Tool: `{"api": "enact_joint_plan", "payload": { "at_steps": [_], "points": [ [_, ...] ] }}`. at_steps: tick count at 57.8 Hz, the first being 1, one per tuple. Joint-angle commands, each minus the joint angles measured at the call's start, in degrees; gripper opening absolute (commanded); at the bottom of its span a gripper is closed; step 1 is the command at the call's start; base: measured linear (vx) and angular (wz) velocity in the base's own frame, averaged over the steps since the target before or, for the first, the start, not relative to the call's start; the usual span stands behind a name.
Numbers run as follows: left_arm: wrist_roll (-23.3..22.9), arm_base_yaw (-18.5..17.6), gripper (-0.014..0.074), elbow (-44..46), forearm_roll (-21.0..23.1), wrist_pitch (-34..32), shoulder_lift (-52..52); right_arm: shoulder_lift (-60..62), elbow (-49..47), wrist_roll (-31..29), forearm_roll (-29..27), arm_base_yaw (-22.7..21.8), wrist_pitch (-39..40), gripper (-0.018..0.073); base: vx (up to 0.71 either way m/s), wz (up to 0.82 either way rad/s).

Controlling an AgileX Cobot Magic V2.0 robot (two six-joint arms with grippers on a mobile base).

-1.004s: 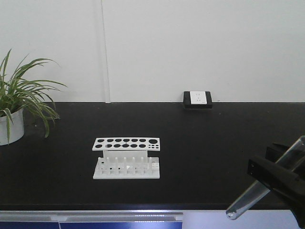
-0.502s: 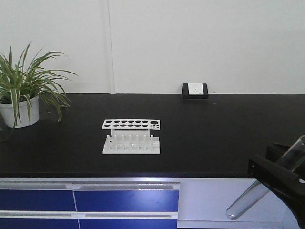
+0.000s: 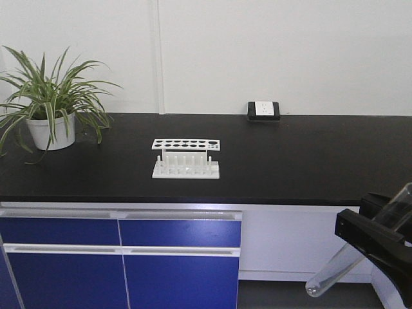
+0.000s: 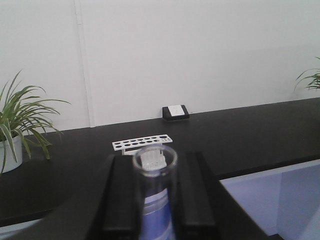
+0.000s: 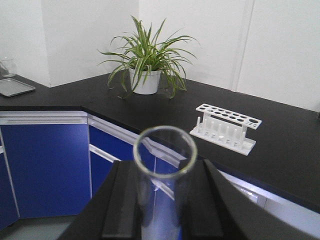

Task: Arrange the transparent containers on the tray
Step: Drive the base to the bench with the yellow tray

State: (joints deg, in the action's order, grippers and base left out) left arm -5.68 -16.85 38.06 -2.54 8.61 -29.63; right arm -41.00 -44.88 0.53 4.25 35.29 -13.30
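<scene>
Each gripper holds one clear glass test tube. In the left wrist view my left gripper [image 4: 156, 167] is shut on a tube [image 4: 155, 161] whose open rim faces the camera. My right gripper [image 5: 165, 172] is likewise shut on a tube [image 5: 165, 150]. In the front view that tube [image 3: 344, 261] slants at the lower right, rounded end down-left, held by the black gripper [image 3: 376, 241]. The white perforated rack [image 3: 186, 161] stands on the black counter [image 3: 309, 161], well away from both grippers, with no tubes visible in it. The same rack [image 4: 142, 143] [image 5: 227, 129] shows in both wrist views.
A potted spider plant [image 3: 51, 106] stands at the counter's left, and a wall socket [image 3: 263, 110] sits at the back. Blue drawers [image 3: 122, 257] front the counter. In the right wrist view a metal tray [image 5: 15, 86] lies on a side counter.
The view has pulled back from the counter: rack and plant look smaller and farther, and the blue drawers have come into view. The right gripper still holds its tube the same way.
</scene>
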Motion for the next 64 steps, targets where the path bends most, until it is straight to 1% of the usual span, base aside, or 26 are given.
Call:
{"api": "enact_joint_plan", "payload": {
  "at_steps": [1, 37, 49, 64],
  "points": [
    [-0.2, -0.3, 0.0085, 2.1, 0.0, -4.7, -0.3, 0.1, -1.7, -0.5, 0.7, -0.4, 4.9, 0.0096, -0.31, 0.02],
    [-0.2, -0.3, 0.0085, 2.1, 0.0, -4.7, -0.3, 0.1, -1.7, -0.5, 0.7, -0.4, 4.9, 0.0096, -0.27, 0.04],
    [-0.2, -0.3, 0.0085, 2.1, 0.0, -4.7, -0.3, 0.1, -1.7, -0.5, 0.7, -0.4, 4.9, 0.0096, -0.15, 0.29],
    [-0.2, -0.3, 0.0085, 2.1, 0.0, -4.7, -0.3, 0.1, -1.7, -0.5, 0.7, -0.4, 4.9, 0.0096, -0.10, 0.47]
  ]
}}
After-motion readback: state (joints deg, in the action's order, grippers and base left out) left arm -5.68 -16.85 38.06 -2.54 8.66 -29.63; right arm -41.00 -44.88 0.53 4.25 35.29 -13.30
